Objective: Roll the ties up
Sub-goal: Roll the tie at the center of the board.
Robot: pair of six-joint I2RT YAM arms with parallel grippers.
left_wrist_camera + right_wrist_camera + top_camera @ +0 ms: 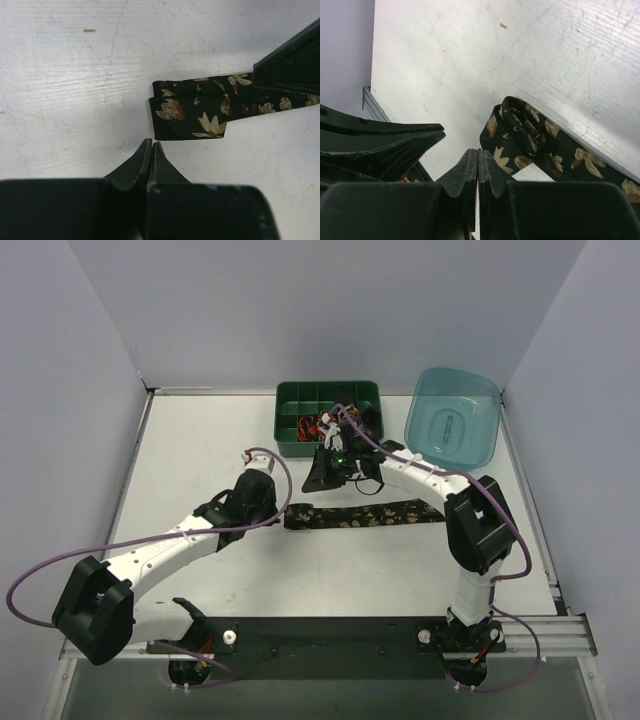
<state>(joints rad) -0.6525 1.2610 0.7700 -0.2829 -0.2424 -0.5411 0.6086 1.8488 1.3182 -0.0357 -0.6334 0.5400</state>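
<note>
A long black tie with gold leaf motifs (365,514) lies flat across the middle of the table. Its left end is folded over on itself (189,116) and also shows in the right wrist view (527,135). My left gripper (151,146) is shut and empty, with its tips on the table just in front of the folded end. My right gripper (478,153) is shut, hovering just behind that same end (332,472); one of its fingers (295,62) crosses over the tie in the left wrist view. Small dark rolls with red marks (312,426) sit in the tray.
A dark green compartment tray (296,398) stands at the back centre, right behind my right gripper. A translucent teal tub (453,418) stands at the back right. Grey walls close in the table on three sides.
</note>
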